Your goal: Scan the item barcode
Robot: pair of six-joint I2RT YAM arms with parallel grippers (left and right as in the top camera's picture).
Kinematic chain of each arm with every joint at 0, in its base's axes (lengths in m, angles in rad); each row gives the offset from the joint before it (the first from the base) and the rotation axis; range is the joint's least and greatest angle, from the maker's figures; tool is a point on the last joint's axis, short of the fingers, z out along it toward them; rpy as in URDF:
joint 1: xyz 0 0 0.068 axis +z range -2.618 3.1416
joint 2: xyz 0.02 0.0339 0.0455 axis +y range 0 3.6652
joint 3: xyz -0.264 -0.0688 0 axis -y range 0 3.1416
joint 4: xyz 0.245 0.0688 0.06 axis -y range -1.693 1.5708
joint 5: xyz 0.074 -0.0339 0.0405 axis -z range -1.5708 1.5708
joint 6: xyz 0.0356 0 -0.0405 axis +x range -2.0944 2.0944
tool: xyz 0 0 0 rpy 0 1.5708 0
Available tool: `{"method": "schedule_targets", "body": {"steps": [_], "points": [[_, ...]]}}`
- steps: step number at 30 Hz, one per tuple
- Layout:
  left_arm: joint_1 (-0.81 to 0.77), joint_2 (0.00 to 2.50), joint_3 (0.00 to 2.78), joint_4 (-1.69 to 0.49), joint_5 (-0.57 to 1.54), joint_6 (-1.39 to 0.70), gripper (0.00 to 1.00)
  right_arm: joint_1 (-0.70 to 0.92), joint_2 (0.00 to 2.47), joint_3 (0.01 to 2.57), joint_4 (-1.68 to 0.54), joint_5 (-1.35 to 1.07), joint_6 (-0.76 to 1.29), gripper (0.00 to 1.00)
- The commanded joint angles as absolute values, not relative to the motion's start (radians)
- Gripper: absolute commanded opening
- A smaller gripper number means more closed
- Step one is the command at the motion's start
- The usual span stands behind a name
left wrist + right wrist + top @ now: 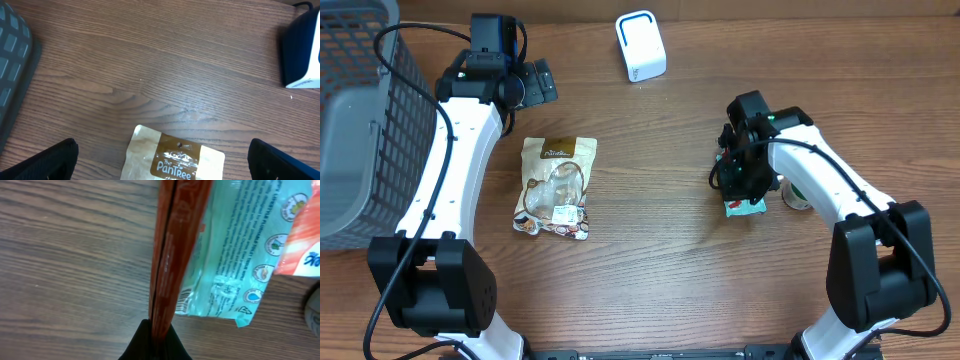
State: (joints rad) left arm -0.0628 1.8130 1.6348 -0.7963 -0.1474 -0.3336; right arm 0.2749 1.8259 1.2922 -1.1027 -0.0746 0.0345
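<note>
Fingers (148,346) of right gripper (161,324) pinch red-brown packet (172,240) | left gripper (542,82) fingers (47,160) spread wide over brown pouch (172,157) | white scanner (640,46) apart

Wooden table (650,260) — on it lie grey basket (375,80), white scanner (640,45), brown pouch (556,187)

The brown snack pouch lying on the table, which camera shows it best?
Overhead. It shows the whole brown snack pouch lying flat on the table. The left wrist view catches only its top edge with the brown label; the right wrist view does not show it at all.
</note>
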Motion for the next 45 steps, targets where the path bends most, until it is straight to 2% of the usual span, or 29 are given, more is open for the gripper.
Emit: {"method": "schedule_targets", "body": {"steps": [1, 6, 8, 10, 15, 20, 25, 27, 28, 29, 45], "points": [[-0.057, 1.812, 1.640, -0.796, -0.157, -0.318, 1.00, 0.273, 1.826, 1.268, -1.097, 0.003, 0.104, 0.04], [-0.057, 1.812, 1.640, -0.796, -0.157, -0.318, 1.00, 0.273, 1.826, 1.262, -1.092, 0.010, 0.109, 0.06], [-0.057, 1.812, 1.640, -0.796, -0.157, -0.318, 1.00, 0.273, 1.826, 1.262, -1.093, 0.010, 0.109, 0.13], [-0.057, 1.812, 1.640, -0.796, -0.157, -0.318, 1.00, 0.273, 1.826, 1.262, -1.093, 0.010, 0.109, 0.16], [-0.057, 1.812, 1.640, -0.796, -0.157, -0.318, 1.00, 0.273, 1.826, 1.262, -1.093, 0.010, 0.110, 0.44], [-0.057, 1.812, 1.640, -0.796, -0.157, -0.318, 1.00, 0.273, 1.826, 1.262, -1.058, -0.029, 0.184, 0.49], [-0.057, 1.812, 1.640, -0.796, -0.157, -0.318, 1.00, 0.287, 1.826, 1.262, -0.998, -0.245, 0.266, 0.59], [-0.057, 1.812, 1.640, -0.796, -0.157, -0.318, 1.00, 0.301, 1.826, 1.262, -0.973, -0.311, 0.266, 0.68], [-0.057, 1.812, 1.640, -0.796, -0.157, -0.318, 1.00, 0.308, 1.826, 1.262, -0.962, -0.330, 0.266, 0.79], [-0.057, 1.812, 1.640, -0.796, -0.157, -0.318, 1.00, 0.318, 1.826, 1.262, -0.948, -0.349, 0.266, 0.98], [-0.057, 1.812, 1.640, -0.796, -0.157, -0.318, 1.00, 0.358, 1.826, 1.262, -0.943, -0.394, 0.266, 1.00]]}}
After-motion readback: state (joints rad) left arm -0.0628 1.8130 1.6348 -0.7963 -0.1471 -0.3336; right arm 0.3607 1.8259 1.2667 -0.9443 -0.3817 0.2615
